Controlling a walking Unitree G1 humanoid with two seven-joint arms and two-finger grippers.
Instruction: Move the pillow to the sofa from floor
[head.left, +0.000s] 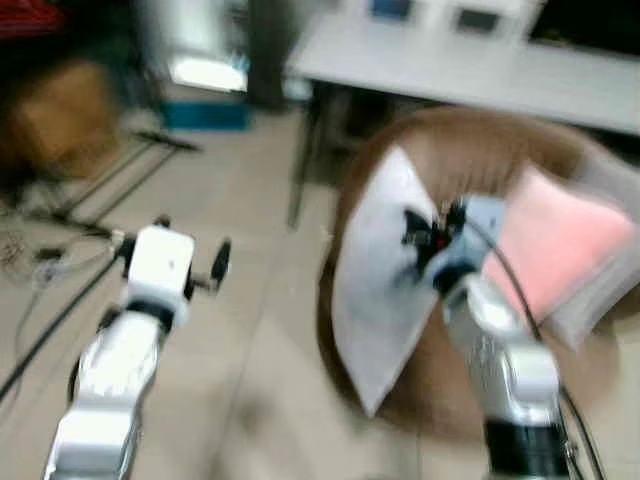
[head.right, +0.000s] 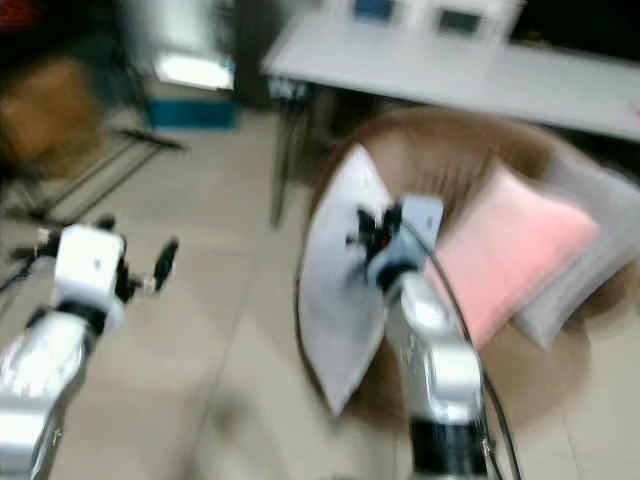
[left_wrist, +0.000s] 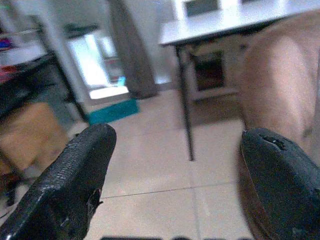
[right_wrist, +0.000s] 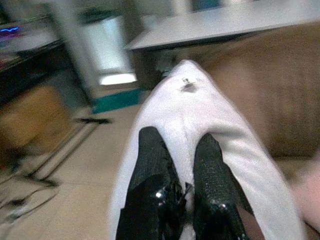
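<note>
One white pillow (right_wrist: 200, 130) pinched — right pincer (right_wrist: 182, 150), over sofa (head.left: 470, 150).

Head views blurred; white pillow (head.left: 380, 290) partly hidden behind right arm (head.left: 500, 360).

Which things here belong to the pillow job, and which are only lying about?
Belonging to the job:
- white pillow, pinched by the right end effector, held against the sofa edge
- brown sofa
- left end effector, open, holding nothing

Only lying about:
- pink pillow on the sofa
- white table
- teal mat
- floor cables
</note>
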